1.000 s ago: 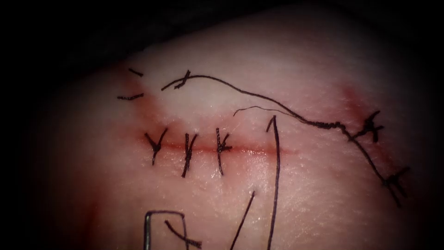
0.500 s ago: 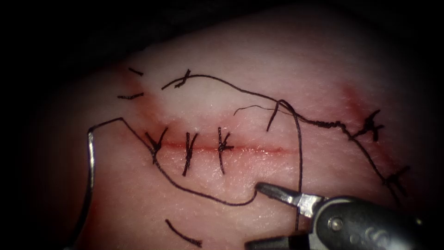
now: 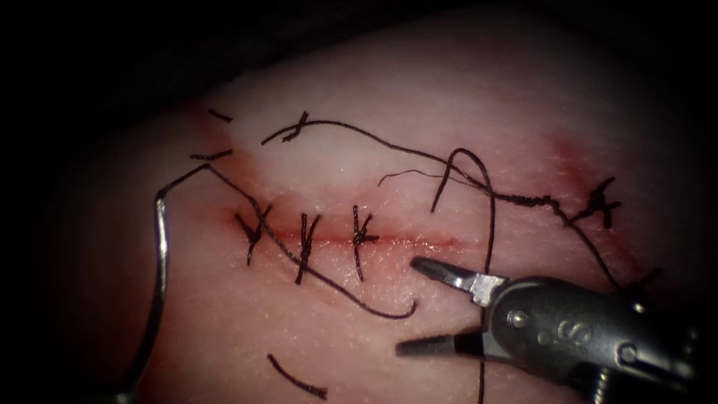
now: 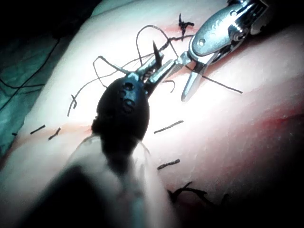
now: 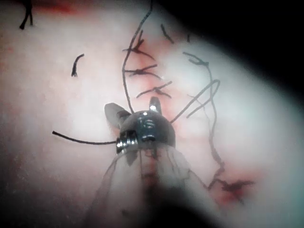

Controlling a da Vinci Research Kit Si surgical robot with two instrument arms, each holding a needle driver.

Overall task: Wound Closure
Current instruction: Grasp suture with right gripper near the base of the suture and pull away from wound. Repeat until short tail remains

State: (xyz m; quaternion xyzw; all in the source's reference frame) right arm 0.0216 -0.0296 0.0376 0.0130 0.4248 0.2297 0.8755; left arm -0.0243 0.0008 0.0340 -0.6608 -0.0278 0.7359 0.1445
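Right pincer (image 3: 407, 305) agape, empty, needle (image 3: 155, 284) left of cut (image 3: 419, 242), left pincer (image 4: 154, 66) clamping needle

Right arm's steel needle driver (image 3: 407, 305): out of the endoscope view a second ago; half a second ago it had come in low at the right, and now it is higher and further in, its upper jaw tip just below the red cut (image 3: 419, 241), its two jaws spread wide with nothing between them.
Curved steel needle (image 3: 157, 284): a second ago a short piece at the bottom edge; now a long arc at the left, shifted slightly right and up in the last half second.
Black suture thread (image 3: 329, 284): its trailing run now crosses the cut at the two left stitches, higher than before.
Thread loop (image 3: 471, 161) right of the stitches: taller and rounder.
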